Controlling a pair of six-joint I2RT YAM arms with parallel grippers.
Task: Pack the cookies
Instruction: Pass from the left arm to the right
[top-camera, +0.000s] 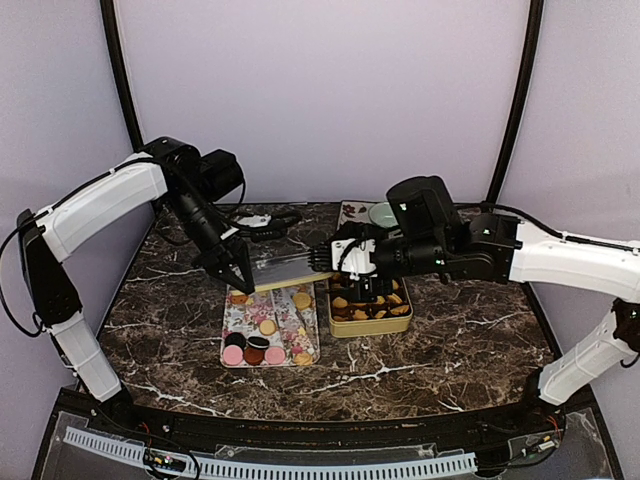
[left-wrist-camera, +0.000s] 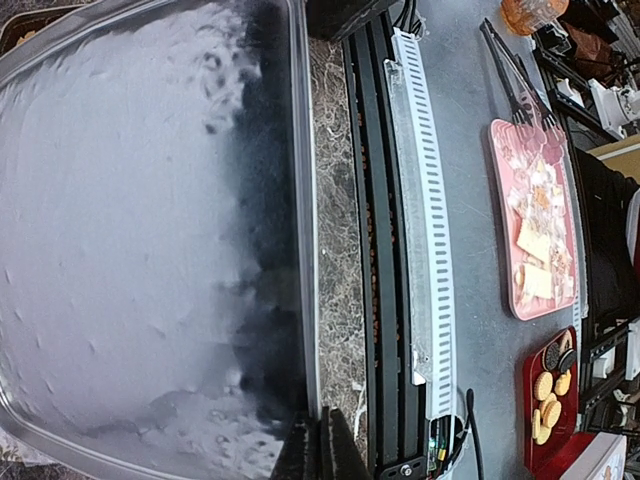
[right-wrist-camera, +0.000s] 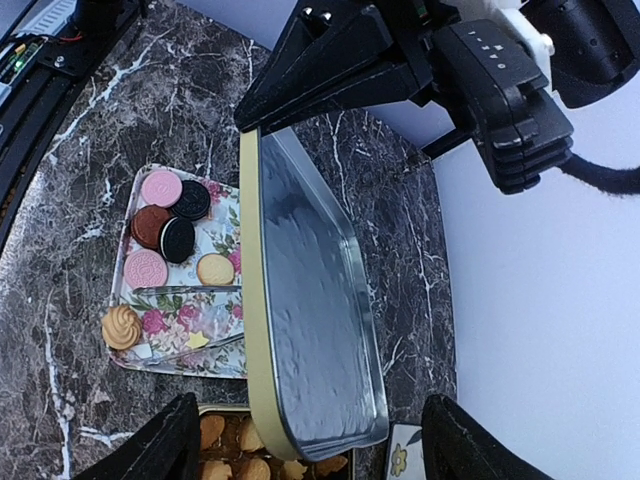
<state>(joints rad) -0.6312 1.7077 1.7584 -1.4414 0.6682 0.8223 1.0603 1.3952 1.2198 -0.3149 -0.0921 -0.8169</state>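
We look into a robot lab booth. A plain lilac backdrop (top-camera: 320, 90) walls our marble tabletop (top-camera: 450, 340); a slotted cable duct (top-camera: 300, 467) edges it.

Left hand (top-camera: 243, 280) pinched shut, arm arched, right hand (top-camera: 338, 262) spread wide, arm outstretched

A dark brown marble-patterned table (top-camera: 450, 340) with white veins fills the lower half of the top view. A flowery rectangular tray (top-camera: 245, 312) lies on it at centre, a gold tin (top-camera: 370, 331) just to its right. At the back edge are a flowery piece with a pale green bowl (top-camera: 382, 213) and, further left, loose cables (top-camera: 268, 221)
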